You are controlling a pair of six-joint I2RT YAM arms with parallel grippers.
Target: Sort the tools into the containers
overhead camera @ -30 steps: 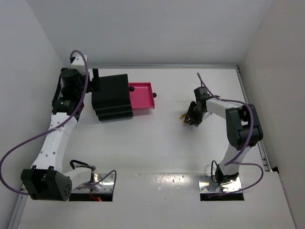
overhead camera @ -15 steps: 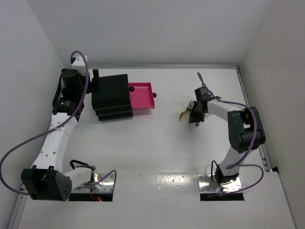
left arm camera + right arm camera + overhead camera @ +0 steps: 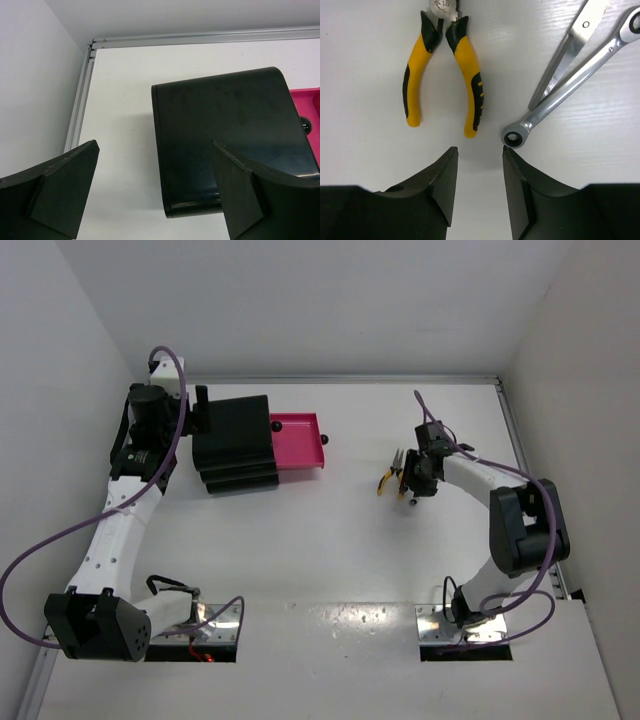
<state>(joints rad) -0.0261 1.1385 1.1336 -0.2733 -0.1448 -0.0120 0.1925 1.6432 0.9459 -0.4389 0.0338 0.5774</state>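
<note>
Right gripper (image 3: 479, 150) has drawn back from pliers (image 3: 465, 60), empty

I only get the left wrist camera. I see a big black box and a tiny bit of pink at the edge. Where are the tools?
Observer: The pliers lie flat on the table, far to the right of that black cabinet.
Operator: Is the robot holding them?
Observer: No. The right gripper is open just short of the handle ends, with bare table between its fingers.
Operator: Is there only one tool?
Observer: A silver wrench lies right beside the pliers.
Operator: What's the pink bit?
Observer: A drawer pulled out of the cabinet's right side; I see no tool in it.
</note>
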